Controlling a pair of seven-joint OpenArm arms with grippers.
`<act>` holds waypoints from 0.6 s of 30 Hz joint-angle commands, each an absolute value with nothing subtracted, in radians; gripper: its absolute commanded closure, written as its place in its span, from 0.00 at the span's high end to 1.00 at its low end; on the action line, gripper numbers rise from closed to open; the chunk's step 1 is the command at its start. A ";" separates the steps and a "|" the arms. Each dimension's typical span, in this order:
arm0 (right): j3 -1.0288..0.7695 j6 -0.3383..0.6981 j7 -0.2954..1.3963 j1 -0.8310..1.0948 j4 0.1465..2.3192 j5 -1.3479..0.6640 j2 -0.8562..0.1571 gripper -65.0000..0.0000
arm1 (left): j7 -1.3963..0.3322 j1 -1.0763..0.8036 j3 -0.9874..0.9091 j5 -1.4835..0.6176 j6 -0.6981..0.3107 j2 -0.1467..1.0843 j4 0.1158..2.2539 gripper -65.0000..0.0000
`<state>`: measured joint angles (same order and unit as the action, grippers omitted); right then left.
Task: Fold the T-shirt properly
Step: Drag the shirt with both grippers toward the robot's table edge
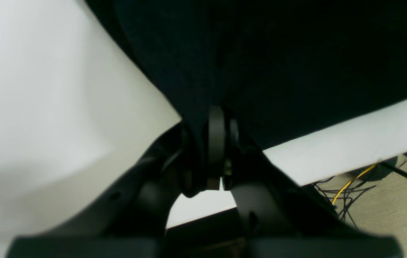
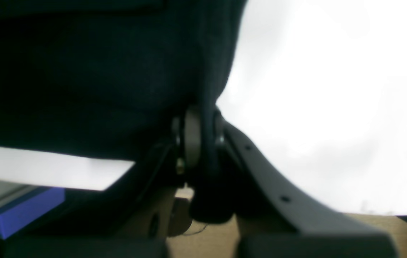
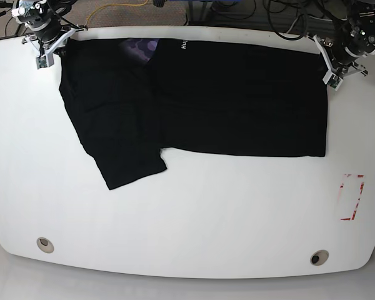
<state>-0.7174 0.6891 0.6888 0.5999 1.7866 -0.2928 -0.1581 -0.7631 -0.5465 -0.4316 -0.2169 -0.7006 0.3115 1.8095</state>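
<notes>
T-shirt (image 3: 225,94): I see it spread black along the far edge of the white table (image 3: 194,219), one sleeve angled out toward me on the base view's left. Small white lettering sits midway along its far edge, cut off and too small for me to read.
Purple patch (image 3: 139,46): shows at the shirt's far edge; I can't tell what it is.
Left gripper (image 1: 221,139): pinched tight on a T-shirt edge at the far corner, base view's right. Cloth fills my wrist view, blurred.
Right gripper (image 2: 198,138): clamped on the T-shirt's other far corner. Fabric hides little of the fingers.
Red-marked rectangle (image 3: 352,197): on the table well apart from the T-shirt; detail unclear.
Yellow cable (image 1: 353,179): on the floor past the table edge, among dark wires.
</notes>
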 commanded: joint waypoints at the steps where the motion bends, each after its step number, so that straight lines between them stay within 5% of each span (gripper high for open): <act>1: -0.733 0.698 0.674 0.607 1.802 -0.300 -0.171 0.02 | -0.754 -0.549 -0.426 -0.217 -0.698 0.329 1.828 0.00; 18: -0.733 0.698 0.674 0.599 1.788 -0.234 -0.186 0.02 | -0.756 -0.636 -0.423 -0.217 -0.698 0.358 1.833 0.00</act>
<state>-0.7212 0.6994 0.6888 0.5945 1.7748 -0.2386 -0.1715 -0.7612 -0.6243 -0.4122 -0.2230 -0.7040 0.3416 1.8153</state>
